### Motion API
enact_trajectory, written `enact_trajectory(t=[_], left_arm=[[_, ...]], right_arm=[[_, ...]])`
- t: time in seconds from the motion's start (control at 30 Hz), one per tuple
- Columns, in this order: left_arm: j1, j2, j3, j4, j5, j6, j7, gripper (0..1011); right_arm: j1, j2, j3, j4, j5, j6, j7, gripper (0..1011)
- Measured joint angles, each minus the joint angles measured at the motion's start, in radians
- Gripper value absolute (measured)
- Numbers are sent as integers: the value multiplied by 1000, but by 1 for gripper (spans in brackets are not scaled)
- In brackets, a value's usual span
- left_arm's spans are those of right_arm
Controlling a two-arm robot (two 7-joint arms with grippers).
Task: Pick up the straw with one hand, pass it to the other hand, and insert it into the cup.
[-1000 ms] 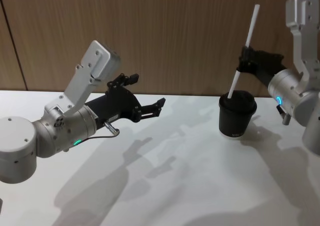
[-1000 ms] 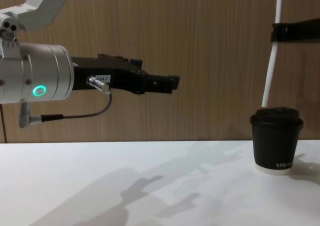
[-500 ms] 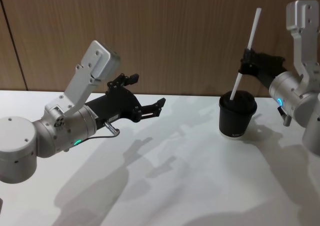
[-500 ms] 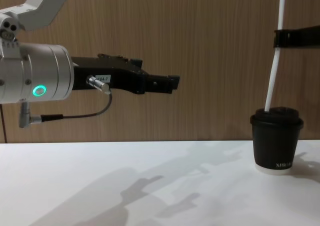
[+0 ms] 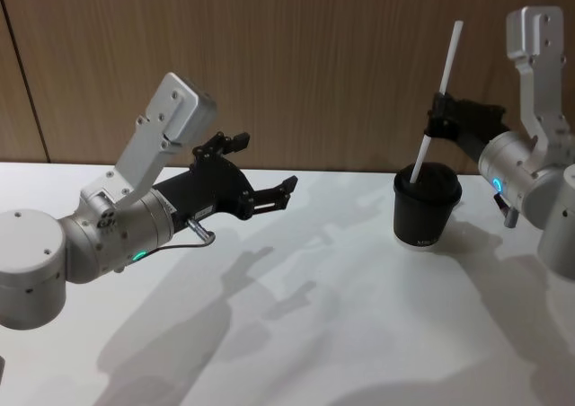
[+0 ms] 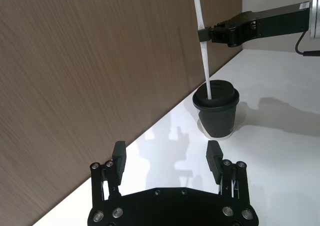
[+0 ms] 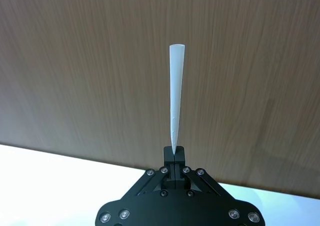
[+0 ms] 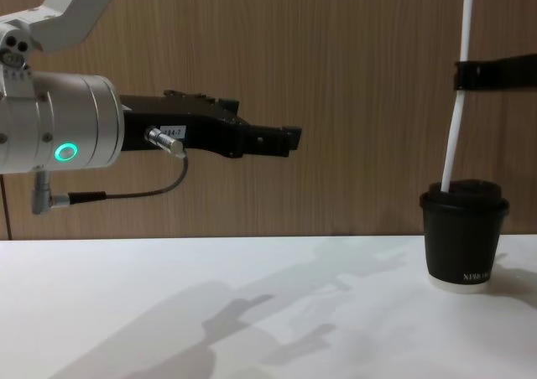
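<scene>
The right gripper [image 5: 440,119] was pinched on the straw [image 5: 437,101] near mid-length, its long axis slanting down from the fingers to the lid of the cup [image 5: 426,207] directly below, apparently entering the hole, while the left gripper [image 5: 262,171] hung spread and well apart.

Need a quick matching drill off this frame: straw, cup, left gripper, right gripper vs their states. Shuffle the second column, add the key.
1. straw
2. cup
3. left gripper
4. right gripper

A. open, held above the table, away from the cup
B. black, lid on, standing on the table
C. shut on the straw, partway up it
D. white, tilted, lower end at the cup's lid

Pairs: 1-D, 2-B, 3-A, 4-C
</scene>
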Motion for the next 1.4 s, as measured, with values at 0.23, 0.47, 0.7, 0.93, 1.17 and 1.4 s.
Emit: enact_trajectory(t=[0.23,0.47,0.7,0.93,1.17,1.4], left_arm=[[0,0,0,0,0,0,0,1003],[0,0,0,0,0,0,0,1003],[0,0,0,0,0,0,0,1003],[0,0,0,0,0,0,0,1003],[0,0,0,0,0,0,0,1003],[0,0,0,0,0,0,0,1003]], right_arm=[[6,-1,-6,20,-18,-7,5,0],[10,-1,-9,34,-32,-14,6,42],[12,-1,-11,44,-40,-18,7,247],[13,-1,-12,48,-44,-20,8,423],[14,-1,-13,51,-47,-21,8,659],[15,-1,-13,52,-49,-22,8,869]])
